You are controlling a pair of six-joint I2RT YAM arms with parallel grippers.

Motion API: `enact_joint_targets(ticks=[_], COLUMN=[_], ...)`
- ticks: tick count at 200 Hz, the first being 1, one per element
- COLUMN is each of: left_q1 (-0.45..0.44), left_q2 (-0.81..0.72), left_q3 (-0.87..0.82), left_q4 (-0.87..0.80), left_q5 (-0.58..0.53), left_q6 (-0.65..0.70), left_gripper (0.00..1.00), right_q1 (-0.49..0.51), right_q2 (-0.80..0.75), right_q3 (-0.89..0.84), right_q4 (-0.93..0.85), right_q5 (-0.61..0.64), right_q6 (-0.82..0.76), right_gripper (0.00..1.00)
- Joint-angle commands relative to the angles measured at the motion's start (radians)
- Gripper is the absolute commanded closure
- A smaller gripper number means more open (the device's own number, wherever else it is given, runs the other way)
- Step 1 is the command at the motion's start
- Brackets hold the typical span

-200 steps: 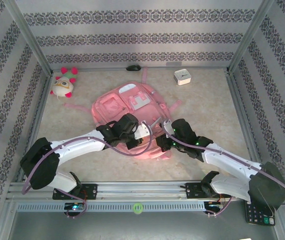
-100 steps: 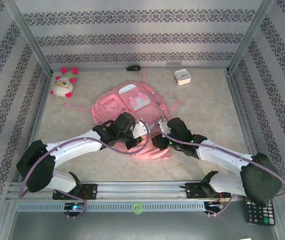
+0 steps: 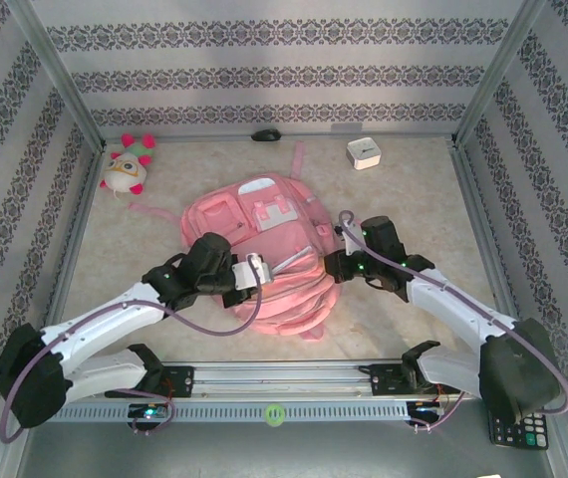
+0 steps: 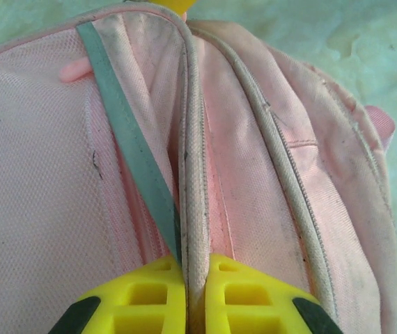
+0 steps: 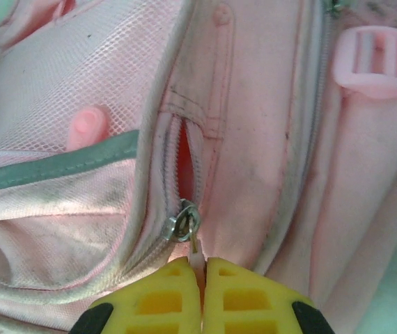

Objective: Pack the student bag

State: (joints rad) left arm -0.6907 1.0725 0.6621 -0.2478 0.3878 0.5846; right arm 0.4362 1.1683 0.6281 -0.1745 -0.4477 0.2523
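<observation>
Lying midway between the table's (image 3: 414, 199) side edges, the student bag (image 3: 264, 239) has been pulled a little toward the near edge since earlier; its seam (image 4: 193, 174) is clamped by the left gripper (image 3: 260, 272), its zipper pull (image 5: 193, 245) by the right gripper (image 3: 330, 264).

A plush toy (image 3: 128, 164) is lying in the far left corner of the table (image 3: 419, 204), and a white box (image 3: 364, 153) is sitting at the far right. A small dark thing (image 3: 265, 134) is resting against the back wall between them.

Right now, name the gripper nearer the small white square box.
Right. The right gripper holds the pink fabric backpack in front of the white box; the left gripper is farther left.
</observation>
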Motion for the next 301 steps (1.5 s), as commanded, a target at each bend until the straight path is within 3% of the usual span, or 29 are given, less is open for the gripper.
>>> enact_joint_targets(ticks=[1,14,35,63,95,104,123,137,155,170,185,208,222,234,239,242,244,253,262,263,265,267,301], left_q1=[0.019,0.016,-0.047,-0.193,-0.234,-0.234,-0.234,-0.233,-0.232,-0.224,-0.217,-0.188,-0.148,-0.1,-0.077,-0.064,-0.057,-0.026,-0.003,0.0,0.005,0.01,0.113], left_q2=[-0.056,-0.049,0.001,0.13,0.304,0.345,0.383,0.348,0.251,0.175,0.134,0.133,0.166,0.201,0.21,0.216,0.218,0.219,0.209,0.207,0.201,0.197,0.014], left_q3=[0.006,0.042,0.116,0.167,0.206,0.213,0.233,0.213,0.137,0.086,0.068,0.056,0.05,0.058,0.062,0.065,0.067,0.081,0.094,0.095,0.096,0.098,0.046], left_q4=[-0.132,-0.144,-0.057,0.063,0.152,0.172,0.159,0.153,0.15,0.138,0.08,0.073,0.164,0.255,0.284,0.313,0.319,0.356,0.369,0.37,0.37,0.372,0.369], left_q5=[0.014,0.011,-0.079,-0.229,-0.288,-0.337,-0.377,-0.287,-0.064,0.086,0.15,0.11,0.008,-0.07,-0.085,-0.095,-0.103,-0.129,-0.157,-0.162,-0.167,-0.175,-0.43], left_q6=[0.112,0.074,-0.111,-0.168,-0.198,-0.201,-0.177,-0.128,-0.019,0.035,0.086,0.106,0.033,-0.065,-0.1,-0.122,-0.137,-0.195,-0.249,-0.255,-0.267,-0.279,-0.515], left_gripper=[0.71,0.47,0.33,0.26,0.25,0.3,0.63,0.85,0.99,1.0,1.0,1.0,1.0,0.84,0.68,0.63,0.56,0.27,0.02,0.0,0.0,0.01,0.01], right_q1=[0.054,0.094,0.125,0.136,0.136,0.135,0.115,0.062,-0.013,-0.05,-0.068,-0.085,-0.105,-0.137,-0.155,-0.17,-0.173,-0.209,-0.25,-0.253,-0.265,-0.276,-0.428], right_q2=[0.029,0.031,0.017,-0.009,-0.022,-0.023,-0.016,0.003,0.073,0.17,0.271,0.365,0.387,0.392,0.39,0.385,0.385,0.36,0.325,0.32,0.311,0.301,0.079], right_q3=[0.054,0.058,0.049,0.041,0.038,0.041,0.042,0.037,0.05,0.098,0.157,0.249,0.293,0.318,0.324,0.326,0.326,0.319,0.303,0.3,0.295,0.289,0.138], right_q4=[-0.02,-0.017,-0.008,-0.001,0.011,0.012,0.021,0.055,0.122,0.191,0.261,0.323,0.311,0.291,0.281,0.274,0.273,0.256,0.244,0.242,0.239,0.237,0.203], right_q5=[0.064,0.069,0.084,0.089,0.081,0.073,0.06,0.055,0.066,0.062,0.046,0.055,0.06,0.056,0.053,0.05,0.049,0.045,0.044,0.044,0.042,0.042,0.111], right_q6=[-0.018,-0.009,0.013,0.031,0.043,0.042,0.052,0.069,0.087,0.093,0.109,0.124,0.104,0.083,0.074,0.063,0.06,0.039,0.022,0.02,0.016,0.012,-0.081], right_gripper=[1.0,1.0,1.0,1.0,1.0,1.0,1.0,1.0,1.0,1.0,1.0,1.0,1.0,1.0,0.95,0.86,0.85,0.59,0.24,0.15,0.06,0.03,0.02])
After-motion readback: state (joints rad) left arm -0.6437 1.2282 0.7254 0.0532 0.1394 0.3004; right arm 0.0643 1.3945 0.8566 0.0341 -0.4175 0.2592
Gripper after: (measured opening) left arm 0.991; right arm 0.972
